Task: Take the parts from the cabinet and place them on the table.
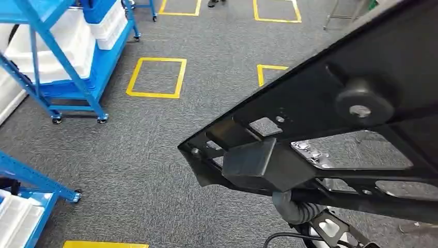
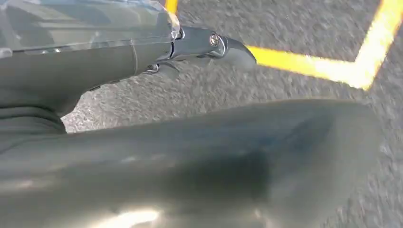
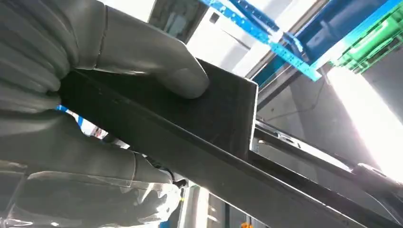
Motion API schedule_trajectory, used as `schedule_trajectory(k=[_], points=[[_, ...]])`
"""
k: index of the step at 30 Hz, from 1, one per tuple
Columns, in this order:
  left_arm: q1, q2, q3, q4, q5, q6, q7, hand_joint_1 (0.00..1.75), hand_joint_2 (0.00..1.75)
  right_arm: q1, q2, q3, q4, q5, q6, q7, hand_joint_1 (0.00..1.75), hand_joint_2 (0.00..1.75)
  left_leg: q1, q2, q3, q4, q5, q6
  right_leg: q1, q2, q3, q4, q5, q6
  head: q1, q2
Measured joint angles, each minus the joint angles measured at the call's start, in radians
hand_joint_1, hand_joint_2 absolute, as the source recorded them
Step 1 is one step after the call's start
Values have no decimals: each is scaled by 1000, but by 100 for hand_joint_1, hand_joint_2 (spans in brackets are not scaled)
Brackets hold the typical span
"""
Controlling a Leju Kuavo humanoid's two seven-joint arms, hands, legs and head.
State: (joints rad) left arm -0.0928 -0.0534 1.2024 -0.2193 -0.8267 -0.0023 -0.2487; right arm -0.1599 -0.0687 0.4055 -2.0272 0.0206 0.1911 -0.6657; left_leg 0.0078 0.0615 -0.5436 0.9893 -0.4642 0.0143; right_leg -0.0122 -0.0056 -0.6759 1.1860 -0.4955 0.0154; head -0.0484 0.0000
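In the right wrist view, the right hand clamps a large flat black metal part: the thick grey thumb presses on one face of a boxy black block at the part's edge, and the other fingers curl against the opposite face, so the block sits wedged between them. From that hold the black part runs outward as a long dark bar. In the head view the same part stretches slantwise across the right side, carried in the air above the grey carpet floor; it shows cut-out openings, a round black rubber foot and a square black block near its lower end. The left hand hangs over the carpet with one pale fingertip extended; it holds nothing. Yellow tape squares mark the floor, and a blue wheeled rack with white bins stands well apart to the left.
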Motion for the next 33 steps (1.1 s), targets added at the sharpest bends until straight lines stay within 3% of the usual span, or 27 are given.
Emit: schedule_trajectory(k=[1, 2, 3, 6, 7, 8, 9, 11, 12, 13, 15, 16, 17, 18, 21, 22, 23, 24, 26, 27, 28, 29, 31, 32, 33], points=[[0, -1, 0, 0, 0, 0, -1, 0, 0, -4, 0, 0, 2, 0, 0, 0, 175, 175, 0, 9, 5, 0, -3, -4, 2, -28, 57, -105, 41, -6, 0, 0], [0, -1, 0, 0, 0, -2, -3, 0, 0, -10, 1, 0, 3, 0, 0, 0, 175, 175, -4, 18, 8, 1, -7, -8, 12, -82, 89, -167, 37, -12, 0, 0], [1, -1, 0, 0, 0, -2, -6, 0, 0, -15, 3, 1, 6, 0, 0, 0, 175, 175, -8, 26, 8, 6, -11, -15, 19, -73, 89, -174, 39, -21, 0, 0], [-2, -1, 0, 0, -1, -3, -10, 0, 0, -14, 5, 1, 8, -3, 0, 0, 175, 175, -8, 59, 15, 0, -13, -28, 23, -39, 82, -174, 41, -32, 0, 0], [-5, -1, 0, 0, -2, -4, -12, 0, 0, -14, 7, 2, 8, -3, 1, 0, 175, 175, -4, 42, 13, 7, -22, -38, 10, -28, 89, -184, 48, -41, 0, 0], [-5, -1, 0, 0, -3, -5, -15, 0, 0, -19, 8, 2, 8, -6, 1, 0, 175, 175, 0, -13, 6, 33, -42, -41, 9, -19, 91, -187, 49, -45, 0, 0], [-3, -2, 0, 0, -5, -5, -16, 0, 0, -26, 11, 2, 10, -9, -1, 0, 175, 175, 3, -38, -21, 96, -82, -42, 9, -9, 90, -187, 50, -50, 0, 0], [4, -1, 0, 0, -10, -5, -18, 0, 0, -29, 12, 2, 11, -16, -2, 0, 175, 175, 3, -51, -101, 262, -155, -47, 10, 16, 90, -186, 50, -53, 0, 0], [7, -1, 0, 0, -10, -5, -18, 0, 0, -28, 12, 2, 13, -18, -3, 0, 175, 175, 3, -52, -129, 315, -168, -48, 10, 29, 90, -186, 50, -53, 0, 0], [7, -1, 0, 0, -10, -5, -18, 0, 0, -28, 12, 2, 14, -18, -4, 0, 175, 175, 4, -52, -138, 325, -154, -49, 10, 42, 90, -185, 50, -53, 0, 0], [5, -1, 0, 0, -11, -6, -18, 0, 0, -29, 12, 2, 15, -19, -4, 0, 175, 175, 7, -56, -90, 206, -68, -48, 8, 69, 95, -182, 48, -51, 0, 0], [5, 0, 0, 0, -11, -6, -18, 0, 0, -30, 12, 1, 15, -19, -4, 0, 175, 175, 12, -74, -47, 111, -17, -49, 7, 82, 98, -180, 46, -47, 0, 0], [7, 0, 0, 0, -11, -6, -18, 0, 0, -31, 13, 2, 15, -19, -4, 0, 175, 175, 18, -118, -19, 41, 5, -48, 6, 91, 96, -176, 43, -42, 0, 0], [6, -1, 1, 0, -11, -6, -18, 0, 0, -36, 13, 2, 15, -19, -5, 0, 175, 175, 18, -143, -8, 15, -7, -45, 13, 103, 88, -164, 41, -34, 0, 0], [4, -1, 1, 0, -11, -3, -18, 0, 0, -40, 15, 2, 16, -21, -5, 0, 175, 175, 11, -118, -12, 23, -6, -29, 3, 135, 75, -171, 52, -12, 0, 0], [2, -2, 1, 0, -11, -3, -18, 0, 0, -41, 15, 2, 16, -21, -5, 0, 175, 175, 17, -107, -10, 13, 0, -18, 4, 130, 72, -169, 48, -7, 0, 0], [-1, -1, 1, 0, -11, -3, -18, 0, 0, -42, 15, 2, 16, -21, -5, 0, 175, 175, 15, -96, -9, 10, 4, -12, 5, 72, 68, -152, 34, -6, 0, 0], [0, -1, 1, 0, -11, -2, -19, 0, 0, -48, 15, 2, 17, -21, -5, 0, 175, 175, 13, -86, -10, 9, 3, -4, 7, 31, 46, -108, 3, -2, 0, 0], [7, -1, 1, 0, -11, -2, -19, 0, 0, -50, 15, 2, 18, -23, -5, 0, 175, 175, 9, -58, -12, 9, 1, 0, 3, 15, -35, 65, -78, 4, 0, 0], [8, -1, 1, 0, -11, -2, -19, 0, 0, -49, 15, 2, 21, -23, -5, 0, 175, 175, 8, -44, -13, 10, 1, 1, 1, 14, -69, 133, -98, 7, 0, 0], [7, -1, 1, 0, -11, -1, -19, 0, 0, -49, 15, 2, 24, -23, -5, 0, 175, 175, 7, -32, -12, 10, 0, 1, 0, 14, -77, 149, -91, 8, 0, 0], [6, -1, 1, 0, -11, -1, -19, 0, 0, -49, 15, 2, 25, -23, -6, 0, 175, 175, 7, -21, -11, 10, -1, 0, -1, 11, -62, 119, -65, 8, 0, 0], [4, -1, 1, 0, -11, -2, -19, 0, 0, -51, 15, 2, 25, -23, -8, 0, 175, 175, 7, 1, -5, 11, -6, -4, 0, -8, 29, -51, 18, 1, 0, 0], [4, -2, 1, 0, -12, -1, -19, 0, 0, -53, 15, 2, 25, -23, -11, 0, 175, 175, 5, 8, 0, 11, -9, -8, 5, -52, 80, -140, 47, -7, 0, 0], [4, -2, 1, 0, -12, -1, -19, 0, 0, -57, 15, 2, 26, -24, -13, 0, 175, 175, -2, 17, 0, 13, -13, -15, 22, -89, 91, -171, 29, -14, 0, 0]])
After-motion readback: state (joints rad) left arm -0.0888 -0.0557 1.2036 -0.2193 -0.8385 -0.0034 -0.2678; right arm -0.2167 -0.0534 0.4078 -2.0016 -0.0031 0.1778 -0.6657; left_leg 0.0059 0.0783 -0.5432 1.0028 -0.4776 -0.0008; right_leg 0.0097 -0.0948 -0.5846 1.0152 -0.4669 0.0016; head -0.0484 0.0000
